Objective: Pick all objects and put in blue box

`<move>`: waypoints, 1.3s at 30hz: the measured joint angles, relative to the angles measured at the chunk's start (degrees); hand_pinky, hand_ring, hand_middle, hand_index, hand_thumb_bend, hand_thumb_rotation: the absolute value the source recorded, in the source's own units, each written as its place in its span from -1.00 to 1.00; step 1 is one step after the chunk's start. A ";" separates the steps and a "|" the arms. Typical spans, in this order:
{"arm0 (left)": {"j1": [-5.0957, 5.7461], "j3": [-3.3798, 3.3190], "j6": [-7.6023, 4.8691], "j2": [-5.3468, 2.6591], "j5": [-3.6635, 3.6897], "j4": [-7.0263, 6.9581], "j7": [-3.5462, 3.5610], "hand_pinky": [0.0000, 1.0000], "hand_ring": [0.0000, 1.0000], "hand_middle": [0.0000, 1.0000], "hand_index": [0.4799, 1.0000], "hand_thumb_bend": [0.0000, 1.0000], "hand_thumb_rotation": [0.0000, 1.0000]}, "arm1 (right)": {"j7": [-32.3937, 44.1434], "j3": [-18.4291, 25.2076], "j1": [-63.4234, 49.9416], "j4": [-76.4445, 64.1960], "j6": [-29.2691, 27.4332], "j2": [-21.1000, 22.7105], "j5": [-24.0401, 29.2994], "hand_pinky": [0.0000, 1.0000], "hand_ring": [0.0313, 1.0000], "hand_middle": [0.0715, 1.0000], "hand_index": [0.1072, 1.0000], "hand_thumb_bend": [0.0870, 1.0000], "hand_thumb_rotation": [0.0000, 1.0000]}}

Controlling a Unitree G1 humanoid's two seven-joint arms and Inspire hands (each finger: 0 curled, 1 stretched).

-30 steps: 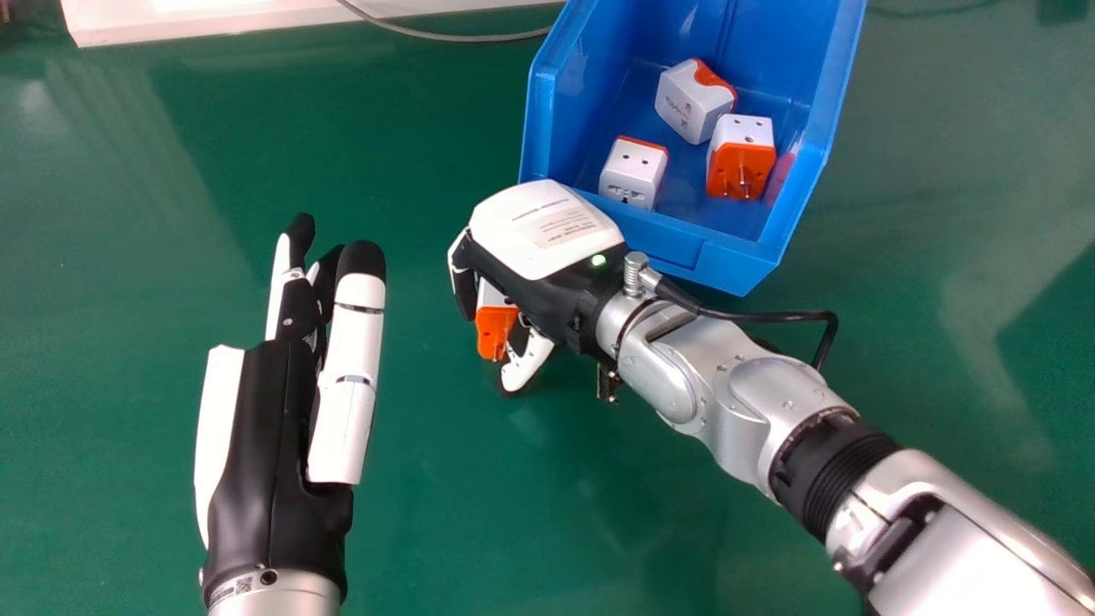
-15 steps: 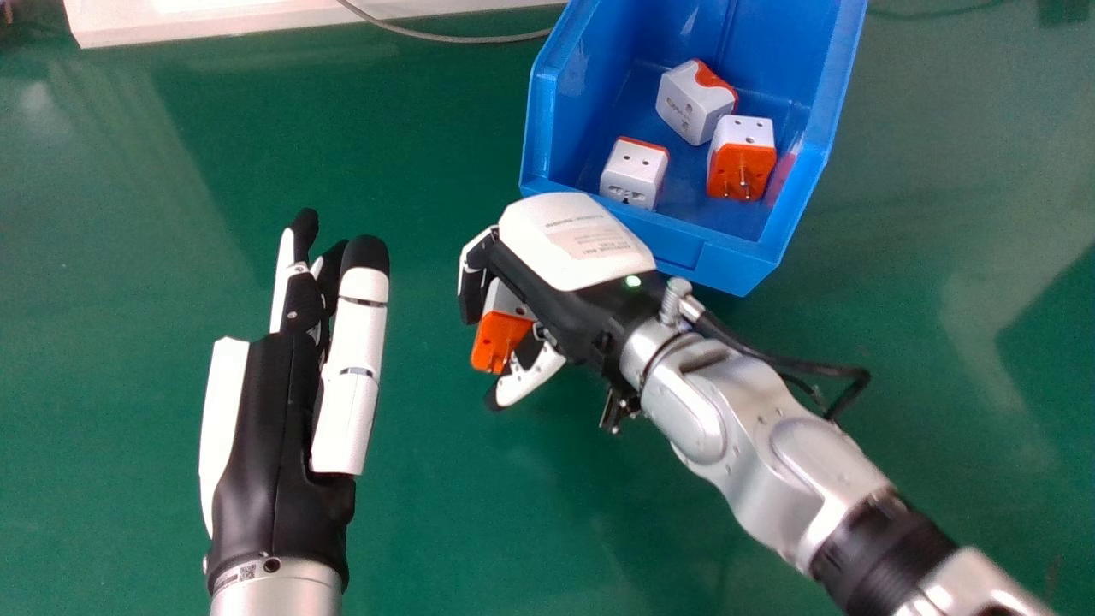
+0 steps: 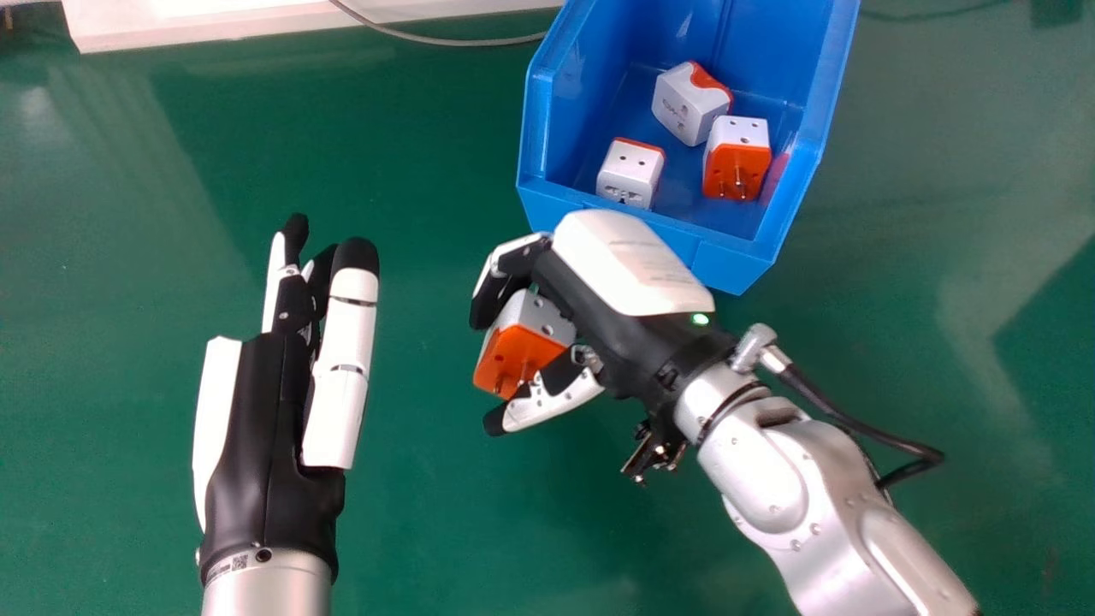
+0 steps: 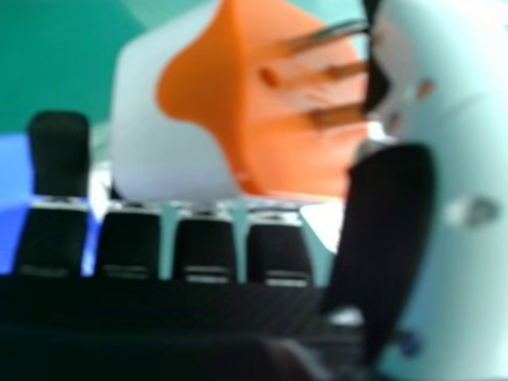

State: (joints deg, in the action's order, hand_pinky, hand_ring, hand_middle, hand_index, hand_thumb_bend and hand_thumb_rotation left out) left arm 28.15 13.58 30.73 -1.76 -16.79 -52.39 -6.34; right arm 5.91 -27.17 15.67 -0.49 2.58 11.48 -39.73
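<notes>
1. Just short of the blue box's near wall (image 3: 731, 267), slightly to its left, the right hand (image 3: 633, 269) has the plug (image 3: 520, 346). Its fingers (image 3: 511, 255) are part curled round one side, with the thumb (image 3: 552, 409) closing the other; keep that hold firm, as the plug's bulk sits well out from the palm.
2. Prongs (image 4: 337, 115) point towards the thumb, so avoid sliding the thumb across them; the plug could twist.
3. Raise the plug well above the near wall before going far and right, because the hanging end and thumb tip are likeliest to catch.
4. Three plugs lie in the box: near left (image 3: 630, 175), far (image 3: 689, 103) and right (image 3: 737, 158). Aim between the near-left and right ones.
5. Lower it inside, then part thumb and fingers gently; a high drop might make it bounce or roll against the others.
6. Over the table's left side, the left hand (image 3: 274, 419), fingers nearly straight and holding nothing, can wait there.
</notes>
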 measured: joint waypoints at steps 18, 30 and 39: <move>-3.96 -5.14 -1.21 0.26 2.18 4.85 1.36 0.81 0.92 0.89 0.94 -0.08 1.00 | 1.25 10.56 -0.77 -12.45 1.89 2.81 0.23 -0.37 -0.18 -0.02 -0.02 -0.12 -1.00; -4.97 -6.14 -1.24 0.28 2.45 6.01 1.43 0.80 0.91 0.88 0.93 -0.08 1.00 | -1.16 15.07 10.21 -5.24 1.01 5.56 0.43 -0.39 -0.19 -0.02 0.01 -0.13 -1.00; -6.05 -6.16 -1.24 0.15 2.92 6.29 1.36 0.81 0.91 0.88 0.93 -0.09 0.99 | -4.94 12.32 24.69 16.40 1.90 4.97 -1.83 -0.39 -0.19 -0.03 0.04 -0.13 -1.00</move>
State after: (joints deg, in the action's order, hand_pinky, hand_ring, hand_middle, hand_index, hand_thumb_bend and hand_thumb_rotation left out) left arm 22.10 7.42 29.49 -1.61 -13.86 -46.10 -4.98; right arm 0.97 -14.86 40.37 15.91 4.48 16.44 -41.56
